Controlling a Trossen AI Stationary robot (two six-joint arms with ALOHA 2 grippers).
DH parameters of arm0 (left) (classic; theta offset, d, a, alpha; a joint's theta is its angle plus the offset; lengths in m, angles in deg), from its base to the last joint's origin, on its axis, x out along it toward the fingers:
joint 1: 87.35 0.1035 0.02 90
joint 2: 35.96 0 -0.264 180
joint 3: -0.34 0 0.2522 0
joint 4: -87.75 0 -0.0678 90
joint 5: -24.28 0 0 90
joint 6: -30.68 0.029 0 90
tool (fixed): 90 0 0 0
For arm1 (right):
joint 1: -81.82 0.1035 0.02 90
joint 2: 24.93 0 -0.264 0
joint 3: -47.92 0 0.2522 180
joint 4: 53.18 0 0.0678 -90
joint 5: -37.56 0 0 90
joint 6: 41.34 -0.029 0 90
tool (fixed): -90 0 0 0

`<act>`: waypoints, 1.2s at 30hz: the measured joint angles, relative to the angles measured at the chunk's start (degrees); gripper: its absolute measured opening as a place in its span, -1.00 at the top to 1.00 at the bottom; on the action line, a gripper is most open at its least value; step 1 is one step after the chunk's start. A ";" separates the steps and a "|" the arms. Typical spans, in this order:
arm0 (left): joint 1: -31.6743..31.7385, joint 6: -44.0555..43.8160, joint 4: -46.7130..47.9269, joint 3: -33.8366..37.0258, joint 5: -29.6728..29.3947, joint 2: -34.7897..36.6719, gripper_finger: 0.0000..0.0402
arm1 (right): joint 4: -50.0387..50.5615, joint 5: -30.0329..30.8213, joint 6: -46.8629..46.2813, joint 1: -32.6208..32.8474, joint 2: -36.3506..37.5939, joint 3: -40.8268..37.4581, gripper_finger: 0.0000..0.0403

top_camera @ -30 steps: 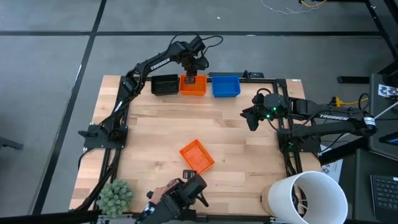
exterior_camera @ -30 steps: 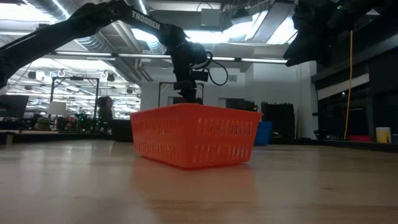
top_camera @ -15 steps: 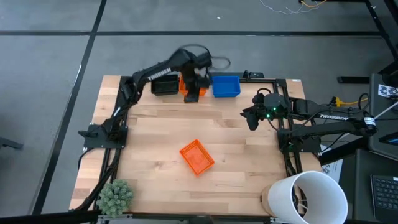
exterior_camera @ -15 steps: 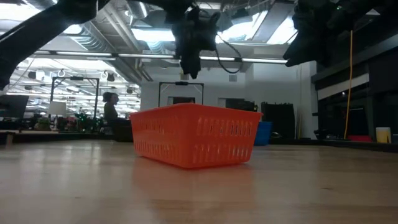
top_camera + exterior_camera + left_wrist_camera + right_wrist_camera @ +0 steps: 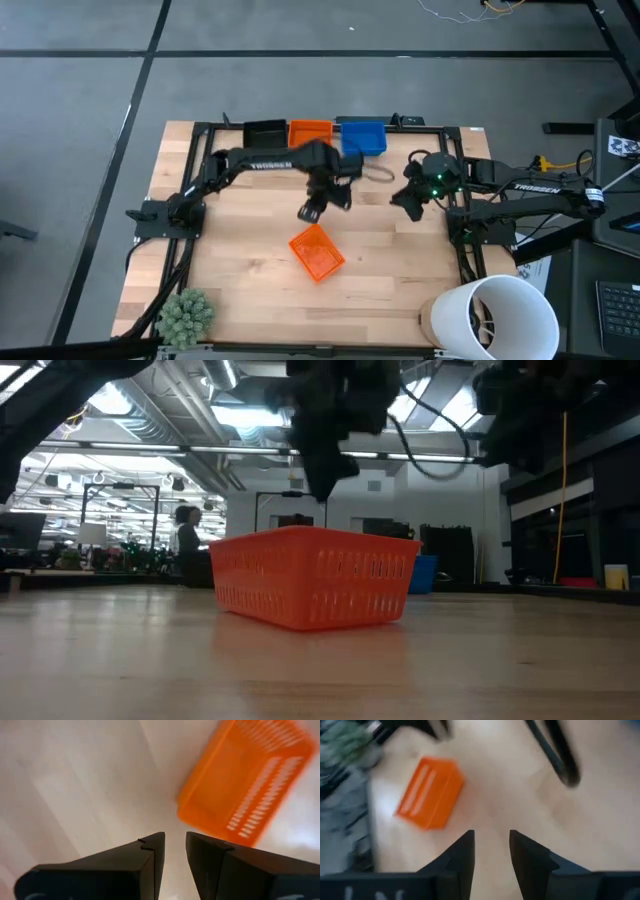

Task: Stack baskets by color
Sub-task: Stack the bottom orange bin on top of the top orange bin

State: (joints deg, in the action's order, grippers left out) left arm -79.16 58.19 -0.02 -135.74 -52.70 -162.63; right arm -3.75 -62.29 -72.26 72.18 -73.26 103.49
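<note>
A loose orange basket rests on its bottom, open side up, on the middle of the wooden table; it also shows in the low view and both wrist views. Along the far edge stand a black basket, an orange basket and a blue basket. My left gripper hangs above the table just beyond the loose basket's far side, pointing down, open and empty. At the right side my right gripper is raised, open and empty.
A large white bucket stands at the near right corner and a fuzzy green plant at the near left corner. Bare wood lies all round the loose basket. A person shows in the room far behind the table.
My left gripper has left the orange basket at the far edge and swung toward the table's middle, to just beyond the loose orange basket, turning as it went. A person's arm at the near edge has withdrawn. The loose basket has stayed put.
</note>
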 joint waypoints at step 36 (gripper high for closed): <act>-10.42 -0.51 -13.52 7.77 -7.36 -0.92 0.62 | 28.09 1.21 -25.81 12.98 6.54 1.27 0.40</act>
State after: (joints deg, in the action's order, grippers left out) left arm -89.58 57.69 -13.53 -127.97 -60.06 -163.55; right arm 24.34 -61.08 -98.07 85.16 -66.73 104.75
